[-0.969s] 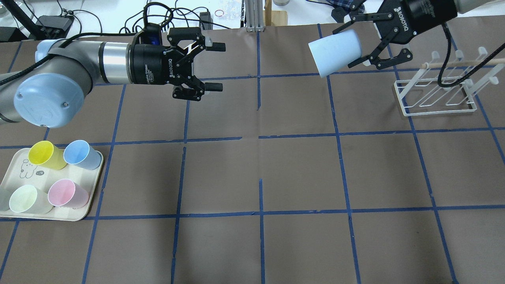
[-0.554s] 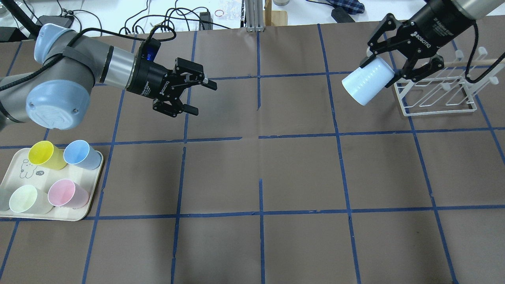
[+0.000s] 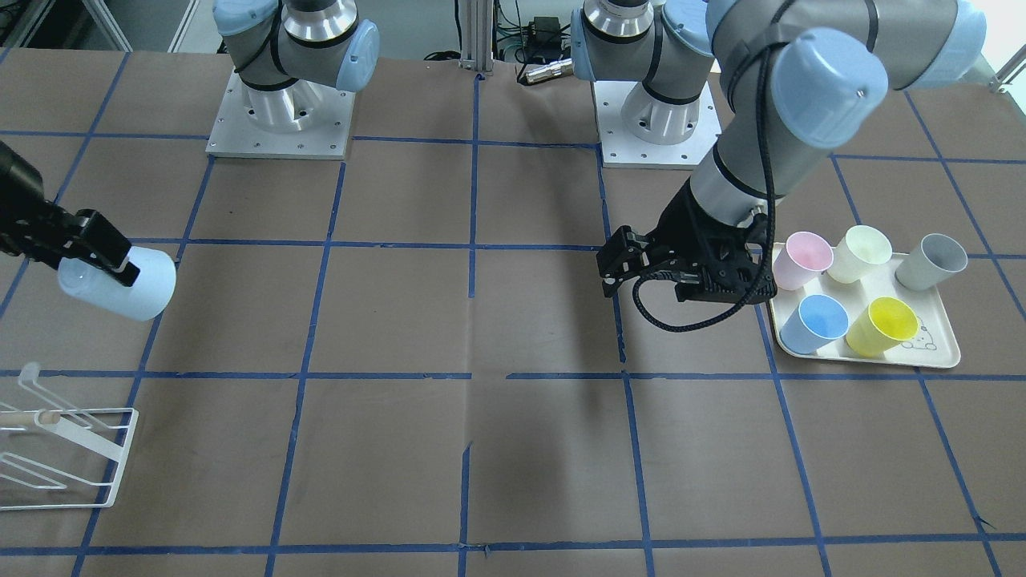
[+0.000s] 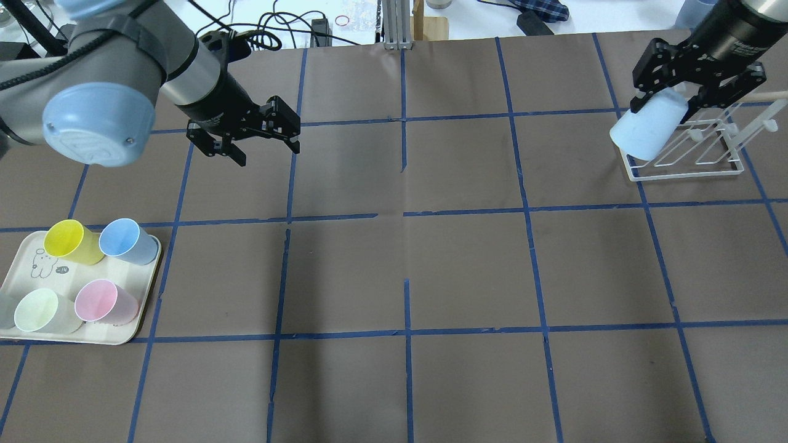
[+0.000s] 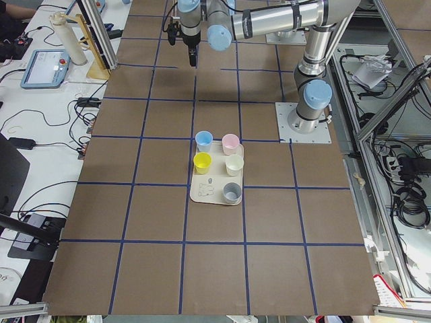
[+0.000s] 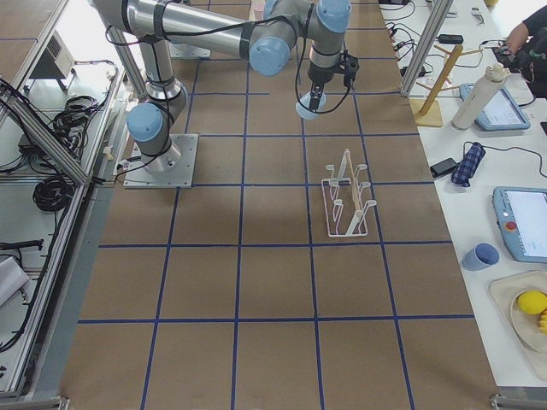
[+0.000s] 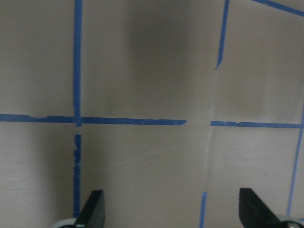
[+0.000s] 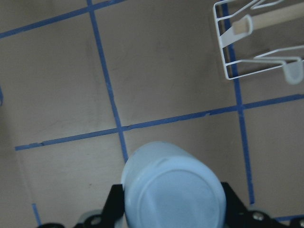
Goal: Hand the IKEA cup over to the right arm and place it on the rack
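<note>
My right gripper (image 4: 689, 92) is shut on the pale sky-blue IKEA cup (image 4: 646, 132) and holds it tilted in the air at the left end of the white wire rack (image 4: 689, 161). In the front view the cup (image 3: 120, 284) hangs above the table, apart from the rack (image 3: 56, 449). The right wrist view shows the cup's base (image 8: 173, 190) between the black fingers (image 8: 116, 209), with the rack (image 8: 256, 42) at top right. My left gripper (image 4: 246, 138) is open and empty, pointing down at the table; its tips (image 7: 95, 211) show wide apart.
A cream tray (image 4: 37, 271) at the near left holds a yellow cup (image 4: 68, 240), a deeper blue cup (image 4: 126, 240), a pink cup (image 4: 101, 301), a pale green cup (image 4: 40, 311) and a grey cup (image 3: 934, 260). Cables and gear lie beyond the far edge.
My right gripper has carried the cup right and down to the rack's left end. My left arm has pulled back left and turned its open gripper downward.
</note>
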`<action>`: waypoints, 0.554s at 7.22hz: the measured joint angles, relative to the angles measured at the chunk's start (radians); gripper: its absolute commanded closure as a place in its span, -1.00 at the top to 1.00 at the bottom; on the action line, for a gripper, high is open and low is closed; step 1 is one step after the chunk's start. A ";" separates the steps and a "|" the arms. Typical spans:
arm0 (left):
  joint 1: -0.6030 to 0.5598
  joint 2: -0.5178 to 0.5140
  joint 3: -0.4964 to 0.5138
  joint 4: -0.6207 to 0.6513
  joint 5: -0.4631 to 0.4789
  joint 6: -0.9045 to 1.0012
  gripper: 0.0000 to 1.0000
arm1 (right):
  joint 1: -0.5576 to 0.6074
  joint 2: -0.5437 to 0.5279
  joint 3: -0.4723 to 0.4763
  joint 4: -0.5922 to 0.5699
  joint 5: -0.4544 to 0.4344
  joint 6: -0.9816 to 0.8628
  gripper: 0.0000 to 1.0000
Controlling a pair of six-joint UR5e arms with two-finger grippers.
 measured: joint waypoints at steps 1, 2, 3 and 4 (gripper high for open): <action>-0.029 0.015 0.057 -0.055 0.072 -0.002 1.00 | -0.034 0.003 0.003 -0.031 -0.028 -0.107 -0.62; -0.040 0.031 0.101 -0.115 0.104 -0.002 1.00 | -0.075 0.008 0.008 -0.060 -0.040 -0.196 -0.62; -0.043 0.046 0.128 -0.161 0.118 -0.002 1.00 | -0.116 0.022 0.016 -0.100 -0.045 -0.263 -0.62; -0.043 0.058 0.141 -0.182 0.127 0.000 1.00 | -0.149 0.043 0.024 -0.158 -0.046 -0.320 -0.62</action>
